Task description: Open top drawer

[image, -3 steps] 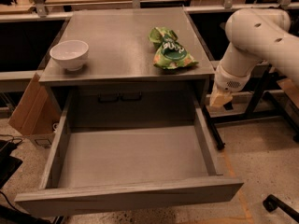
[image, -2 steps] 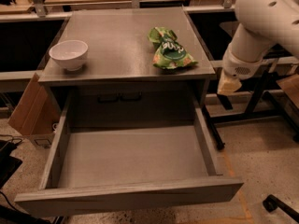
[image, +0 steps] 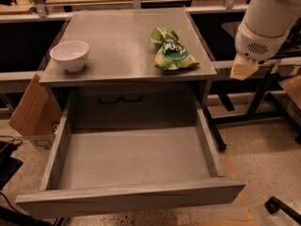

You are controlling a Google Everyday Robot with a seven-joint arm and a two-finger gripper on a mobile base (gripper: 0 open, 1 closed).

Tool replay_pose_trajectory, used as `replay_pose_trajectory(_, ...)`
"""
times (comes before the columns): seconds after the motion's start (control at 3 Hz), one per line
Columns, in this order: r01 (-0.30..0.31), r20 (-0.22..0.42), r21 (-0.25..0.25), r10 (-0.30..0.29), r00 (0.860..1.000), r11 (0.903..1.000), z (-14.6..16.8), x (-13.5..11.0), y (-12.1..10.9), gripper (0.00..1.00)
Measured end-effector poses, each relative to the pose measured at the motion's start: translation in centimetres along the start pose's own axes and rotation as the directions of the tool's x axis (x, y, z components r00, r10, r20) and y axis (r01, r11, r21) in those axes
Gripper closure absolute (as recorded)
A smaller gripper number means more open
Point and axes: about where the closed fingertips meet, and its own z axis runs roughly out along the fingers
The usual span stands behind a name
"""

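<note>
The top drawer (image: pixel 131 197) is a wide grey drawer with a plain flat front. It stands pulled far out of the grey cabinet (image: pixel 117 74), and its shallow box is bare inside. My gripper (image: pixel 243 68) is at the upper right, beside the cabinet's right edge, at about the height of the cabinet top. It hangs below the white arm (image: pixel 268 18) and is well apart from the drawer. It touches nothing that I can see.
A white bowl (image: pixel 69 54) and a green chip bag (image: pixel 171 53) sit on the cabinet top. A cardboard box (image: pixel 29 113) leans at the cabinet's left. Black stand legs (image: pixel 256 102) and a caster wheel (image: pixel 273 205) are on the floor at the right.
The arm with my gripper has risen and drawn back to the upper right, away from the cabinet's side. The drawer stays pulled out as before.
</note>
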Motion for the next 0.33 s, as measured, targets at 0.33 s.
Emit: replay_pose_trajectory(0.33,-0.034,-0.001,0.019,0.034,0.999,0.9993,-1.27,0.17,0.19,0.86)
